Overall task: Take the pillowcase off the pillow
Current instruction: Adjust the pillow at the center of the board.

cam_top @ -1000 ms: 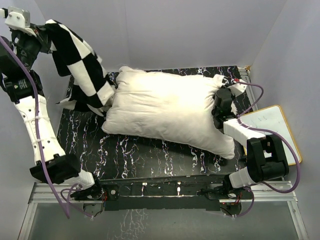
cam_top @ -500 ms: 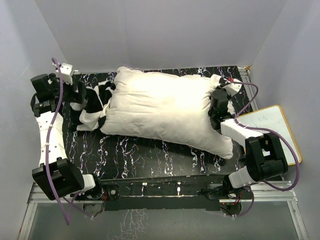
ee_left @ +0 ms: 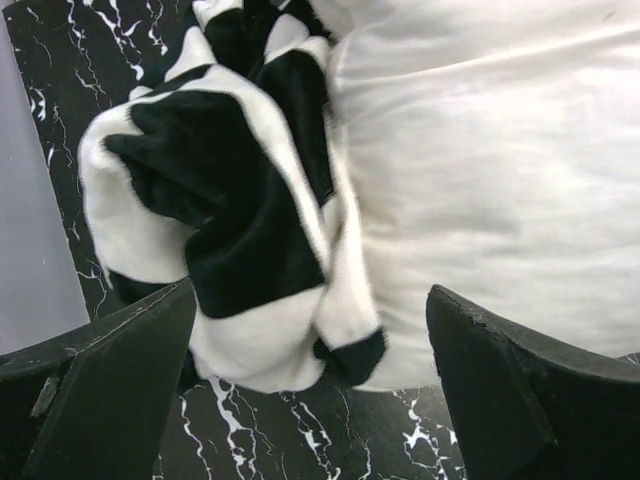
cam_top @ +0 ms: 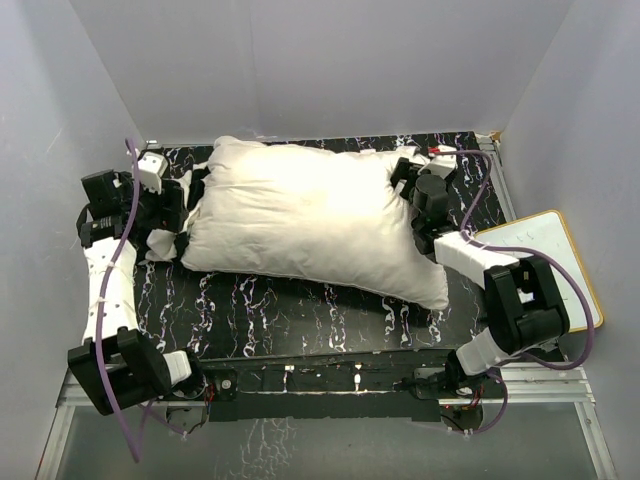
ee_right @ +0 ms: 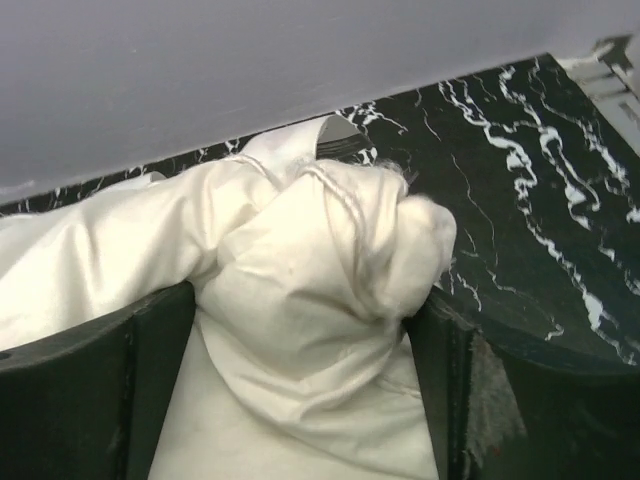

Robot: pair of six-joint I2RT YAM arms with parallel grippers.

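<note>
Overhead, the black marbled worktop (cam_top: 300, 310) is carrying the pillow (cam_top: 310, 215), which is lying bare across the middle from 9 to 3 o'clock. The pillowcase (ee_left: 230, 220) is sitting crumpled against the pillow's 9 o'clock end. From above the left arm is hiding most of it, while the left wrist view is showing its checks plainly. A whiteboard (cam_top: 545, 250) at 3 o'clock is bearing marks too faint to read. The left claw (ee_left: 312, 300) is hanging open over the pillowcase, gripping nothing. Only the right wrist view is showing the right claw (ee_right: 308, 300) standing open around the pillow's bunched corner.
</note>
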